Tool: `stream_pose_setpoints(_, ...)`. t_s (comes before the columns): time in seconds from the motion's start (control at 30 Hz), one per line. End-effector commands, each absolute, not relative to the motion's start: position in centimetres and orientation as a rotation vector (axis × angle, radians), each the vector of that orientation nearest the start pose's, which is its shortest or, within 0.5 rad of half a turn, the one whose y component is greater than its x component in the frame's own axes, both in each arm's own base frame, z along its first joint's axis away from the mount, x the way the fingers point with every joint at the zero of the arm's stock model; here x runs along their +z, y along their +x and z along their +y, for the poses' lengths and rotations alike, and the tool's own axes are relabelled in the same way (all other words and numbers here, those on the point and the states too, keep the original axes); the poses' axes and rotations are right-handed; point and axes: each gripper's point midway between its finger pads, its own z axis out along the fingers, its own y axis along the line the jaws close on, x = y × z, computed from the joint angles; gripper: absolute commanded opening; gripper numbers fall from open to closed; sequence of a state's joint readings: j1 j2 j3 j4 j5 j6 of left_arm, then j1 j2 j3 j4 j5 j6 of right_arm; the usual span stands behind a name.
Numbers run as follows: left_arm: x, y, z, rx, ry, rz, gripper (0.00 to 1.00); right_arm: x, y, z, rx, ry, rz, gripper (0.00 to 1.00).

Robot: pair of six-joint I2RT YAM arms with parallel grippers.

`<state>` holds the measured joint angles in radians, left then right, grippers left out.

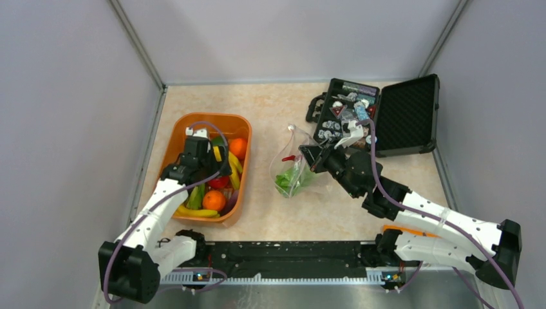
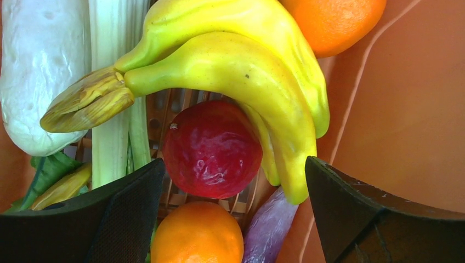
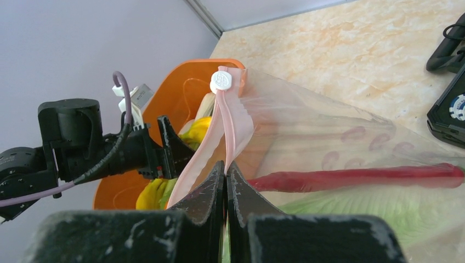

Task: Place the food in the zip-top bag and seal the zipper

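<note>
- The left gripper (image 2: 233,164) is inside the orange tub (image 1: 187,123), its jaws wide apart and holding nothing.
- Between its fingers (image 2: 126,213), lower in the tub, lies a round red fruit (image 2: 211,148).
- A bunch of yellow bananas (image 2: 236,71) curves over the red fruit. Around them lie two oranges (image 2: 197,235), a white radish (image 2: 38,71), a pale green stalk (image 2: 112,82) and a purple piece (image 2: 268,230).
- The zip-top bag (image 1: 293,168) hangs from the right gripper to the right of the tub, apart from it.
- The right gripper (image 3: 226,164) has its jaws pressed together on the bag's pink zipper (image 3: 230,120), holding the mouth edge up toward the tub.
- The white slider (image 3: 222,81) sits at the strip's upper end.
- A red chilli (image 3: 356,176) and a green leafy piece (image 3: 384,213) lie inside the bag.
- An open black hard case (image 1: 405,116) stands beyond the bag, further from the tub.
</note>
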<state>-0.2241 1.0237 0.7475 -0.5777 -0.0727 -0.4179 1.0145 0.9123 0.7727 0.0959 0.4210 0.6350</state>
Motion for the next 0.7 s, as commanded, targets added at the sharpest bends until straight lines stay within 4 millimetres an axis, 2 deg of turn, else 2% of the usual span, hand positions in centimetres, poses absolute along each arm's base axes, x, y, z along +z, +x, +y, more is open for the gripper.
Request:
stream_pose_setpoints(0.0, 11.1, 26.6, -5.8, -0.17, -0.304, 2.412, 0.96, 33.3, 22.8, 27.4, 0.969, 0.035, 1.621, 0.0)
stream_pose_setpoints(0.03, 10.7, 26.6, -5.7, -0.156, -0.313, 2.425, 0.93, 33.3, 22.8, 27.4, 0.969, 0.035, 1.619, 0.0)
stream_pose_setpoints(0.1, 10.4, 26.7, -6.1, -0.179, -0.319, 2.441, 0.8, 33.3, 22.7, 27.4, 0.972, 0.036, 1.62, 0.0)
stream_pose_setpoints(0.13, 10.2, 26.7, -6.4, -0.198, -0.325, 2.451, 0.79, 33.3, 22.7, 27.4, 0.972, 0.035, 1.62, 0.0)
stream_pose_setpoints(0.3, 9.2, 27.0, -5.9, -0.146, -0.343, 2.484, 0.84, 33.5, 22.7, 27.3, 0.968, 0.031, 1.618, 0.0)
stream_pose_setpoints(0.43, 8.3, 27.0, -5.4, -0.101, -0.357, 2.507, 0.83, 33.5, 22.8, 27.3, 0.96, 0.03, 1.616, 0.0)
stream_pose_setpoints(0.67, 8.7, 27.2, -5.7, -0.117, -0.338, 2.502, 0.49, 33.4, 22.9, 27.4, 0.959, 0.029, 1.614, 0.0)
